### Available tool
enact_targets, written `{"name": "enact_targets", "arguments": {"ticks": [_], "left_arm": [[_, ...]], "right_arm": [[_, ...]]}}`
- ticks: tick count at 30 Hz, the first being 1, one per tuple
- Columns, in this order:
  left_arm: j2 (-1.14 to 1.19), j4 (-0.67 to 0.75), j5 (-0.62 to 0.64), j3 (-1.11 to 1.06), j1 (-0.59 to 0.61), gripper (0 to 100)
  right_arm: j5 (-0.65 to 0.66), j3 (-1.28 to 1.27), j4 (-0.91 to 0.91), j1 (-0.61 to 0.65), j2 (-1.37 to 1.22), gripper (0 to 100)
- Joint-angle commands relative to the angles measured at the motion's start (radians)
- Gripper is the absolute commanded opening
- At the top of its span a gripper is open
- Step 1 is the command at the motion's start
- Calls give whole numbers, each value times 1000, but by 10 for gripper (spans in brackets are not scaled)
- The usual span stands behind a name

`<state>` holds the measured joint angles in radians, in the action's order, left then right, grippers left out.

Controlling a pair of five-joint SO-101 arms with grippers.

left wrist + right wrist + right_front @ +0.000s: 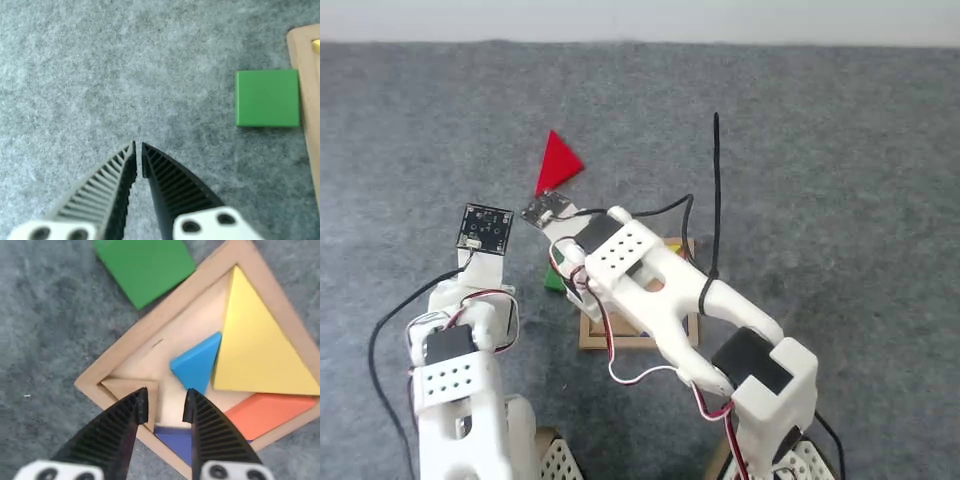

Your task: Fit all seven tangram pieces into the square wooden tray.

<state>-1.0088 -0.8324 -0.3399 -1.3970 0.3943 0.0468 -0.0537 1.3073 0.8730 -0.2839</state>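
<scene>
Over the grey felt surface (840, 180) in the high view, the right arm (650, 285) hangs above the wooden tray (592, 338) and hides most of it. A corner of the green square (553, 278) peeks out just beside the tray, and the red triangle (558, 162) lies farther off, well apart from both. The left arm (460, 370) stands to one side over bare felt. From the left wrist view, the left pincer (138, 146) has its jaws drawn to a thin slit with nothing between them. The green square (267, 98) lies flat ahead of it, just beside the tray (305, 60); whether they touch I cannot tell. From the right wrist view, the right pincer (165, 401) is parted a little and empty, poised over one corner of the tray (165, 315). Inside sit a yellow triangle (255, 345), a blue triangle (197, 365), an orange piece (260, 412), a dark blue piece (175, 437) and what looks like a plain wood triangle (127, 387); the green square (145, 265) lies outside the rim. The pieces look like thin, stiff painted wood: light and sturdy, but smooth-faced and low on the felt, so likely to slip or tip if pinched at a corner. The green square is best taken from above across two parallel edges at mid-length, and the red triangle across its two short sides near the middle.
</scene>
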Motion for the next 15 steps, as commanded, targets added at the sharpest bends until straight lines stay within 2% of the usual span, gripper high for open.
{"name": "enact_targets", "arguments": {"ticks": [1,4,10,15], "left_arm": [[-23,17,-9,8,5,23],[-23,17,-9,8,5,23],[-23,17,-9,8,5,23],[-23,17,-9,8,5,23]], "right_arm": [[77,54,-33,-45,1,139],[101,48,-88,-73,-58,139],[101,44,-90,-71,-110,136],[64,51,-62,-35,-105,24]]}}
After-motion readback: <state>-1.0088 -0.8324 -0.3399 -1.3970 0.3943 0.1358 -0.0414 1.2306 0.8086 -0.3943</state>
